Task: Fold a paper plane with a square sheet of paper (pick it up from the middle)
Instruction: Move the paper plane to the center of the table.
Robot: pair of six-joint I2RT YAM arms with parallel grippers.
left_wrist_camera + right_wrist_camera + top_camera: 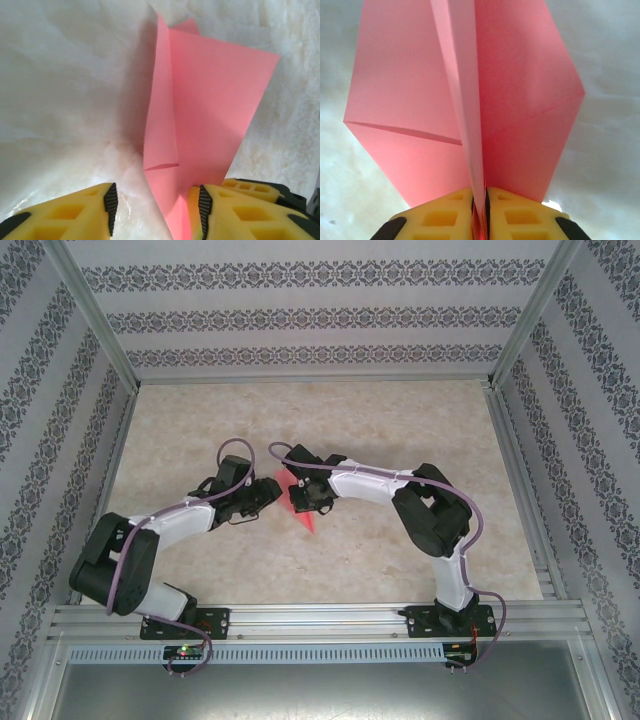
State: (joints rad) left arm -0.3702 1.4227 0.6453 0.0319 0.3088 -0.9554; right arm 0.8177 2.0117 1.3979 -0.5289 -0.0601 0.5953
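Note:
The salmon-pink square sheet of paper is folded into a pointed paper plane (304,512) with a centre crease, at the middle of the table between both grippers. My right gripper (300,492) is shut on the plane's centre fold (470,100), and the two wings (525,95) spread to either side above its yellow fingers (440,217). My left gripper (156,200) stands open. The plane's pointed lower part (210,110) lies beyond its fingers, apart from both pads.
The beige marbled tabletop (400,430) is ringed by patterned walls (300,320) and aluminium frame posts (95,315). A metal rail (320,620) carrying both arm bases runs along the near edge.

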